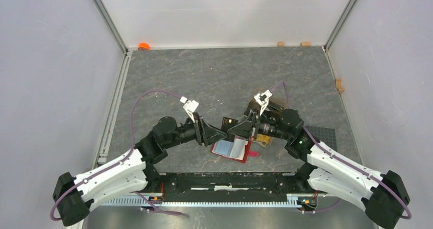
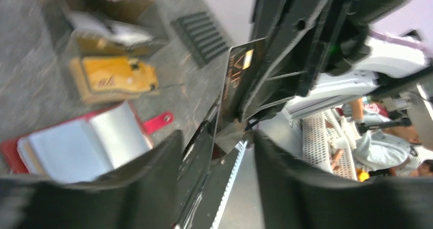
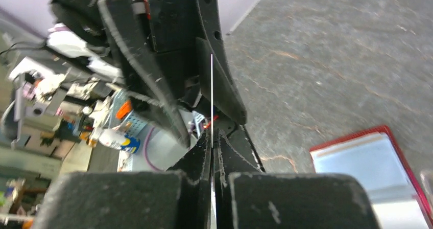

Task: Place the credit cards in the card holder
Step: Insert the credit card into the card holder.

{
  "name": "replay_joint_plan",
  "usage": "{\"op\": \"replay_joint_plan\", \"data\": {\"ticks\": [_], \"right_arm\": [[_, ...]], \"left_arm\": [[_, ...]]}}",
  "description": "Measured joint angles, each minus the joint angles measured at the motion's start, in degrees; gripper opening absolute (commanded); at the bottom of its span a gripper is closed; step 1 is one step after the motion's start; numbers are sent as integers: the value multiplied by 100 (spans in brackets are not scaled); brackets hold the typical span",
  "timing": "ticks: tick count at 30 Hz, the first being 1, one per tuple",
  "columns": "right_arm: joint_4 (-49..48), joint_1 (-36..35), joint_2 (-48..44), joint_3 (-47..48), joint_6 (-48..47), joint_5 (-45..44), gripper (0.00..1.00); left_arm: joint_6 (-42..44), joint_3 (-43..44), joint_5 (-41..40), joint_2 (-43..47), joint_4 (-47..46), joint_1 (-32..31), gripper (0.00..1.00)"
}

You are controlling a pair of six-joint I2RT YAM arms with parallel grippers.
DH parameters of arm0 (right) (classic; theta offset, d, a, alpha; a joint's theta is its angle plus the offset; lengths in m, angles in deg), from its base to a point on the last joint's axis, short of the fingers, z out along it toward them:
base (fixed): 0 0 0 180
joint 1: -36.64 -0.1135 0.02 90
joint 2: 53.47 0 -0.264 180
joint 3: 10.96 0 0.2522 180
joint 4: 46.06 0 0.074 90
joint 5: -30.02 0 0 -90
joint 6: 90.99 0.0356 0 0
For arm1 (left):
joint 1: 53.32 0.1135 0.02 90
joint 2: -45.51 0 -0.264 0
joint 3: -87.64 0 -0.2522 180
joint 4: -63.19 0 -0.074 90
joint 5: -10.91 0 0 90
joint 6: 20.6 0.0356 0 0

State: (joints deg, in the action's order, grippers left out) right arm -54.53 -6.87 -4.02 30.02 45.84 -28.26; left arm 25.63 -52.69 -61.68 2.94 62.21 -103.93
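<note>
My right gripper (image 3: pixel 213 137) is shut on the dark card (image 1: pixel 228 121), seen edge-on in the right wrist view (image 3: pixel 211 86) and held in the air above the table. My left gripper (image 2: pixel 217 142) is open, its fingers on either side of the same card (image 2: pixel 237 75), with a gap on at least one side. The two grippers meet nose to nose in the top view, left (image 1: pixel 218 133) and right (image 1: pixel 240 129). The red card holder (image 1: pixel 248 152) lies open just below them, with a light blue card (image 2: pixel 76 147) in its clear sleeve. The orange item sits in a small clear box beside the holder.
A brown box with papers (image 2: pixel 102 14) stands behind the orange item. A black grate (image 1: pixel 324 134) is set in the table at the right. Tan blocks (image 1: pixel 280 44) sit along the back wall, another (image 1: pixel 339 85) by the right wall. An orange object (image 1: pixel 144 46) lies in the back left corner.
</note>
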Motion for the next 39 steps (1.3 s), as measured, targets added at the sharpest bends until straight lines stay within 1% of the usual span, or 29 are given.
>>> {"op": "replay_joint_plan", "data": {"ticks": [1,4,7,11,13,17,22,27,32,36,39], "right_arm": [[179,-15,17,-4,11,-146,0],[728,-22,190,-7,37,-516,0],[1196,-22,520,-109,142,-778,0],[1552,-22,671,-575,424,-997,0],[1633,-22,710,-837,590,-1102,0],[1585,-22,918,-1228,920,-1150,0],[1497,-24,1150,-1325,1228,-1303,0],[1416,-26,1147,-1427,1440,-1733,0],[1589,2,1126,-1355,1408,-2262,0],[1862,199,1123,-1220,1246,-2459,0],[2074,518,1067,-1139,1062,-2516,0]], "left_arm": [[-4,37,-103,-98,203,0,84],[-20,234,-411,-555,960,24,92],[-17,326,-588,-1158,1561,131,93],[-9,326,-750,-1814,2026,216,94],[42,328,-850,-2011,2142,223,94],[219,334,-1005,-2347,2256,227,89],[520,417,-1097,-2719,2286,227,84],[774,588,-1110,-3077,2286,227,80],[920,667,-1110,-3294,2280,227,79],[975,667,-1110,-3316,2275,227,78],[979,667,-1108,-3366,2227,227,77]]}}
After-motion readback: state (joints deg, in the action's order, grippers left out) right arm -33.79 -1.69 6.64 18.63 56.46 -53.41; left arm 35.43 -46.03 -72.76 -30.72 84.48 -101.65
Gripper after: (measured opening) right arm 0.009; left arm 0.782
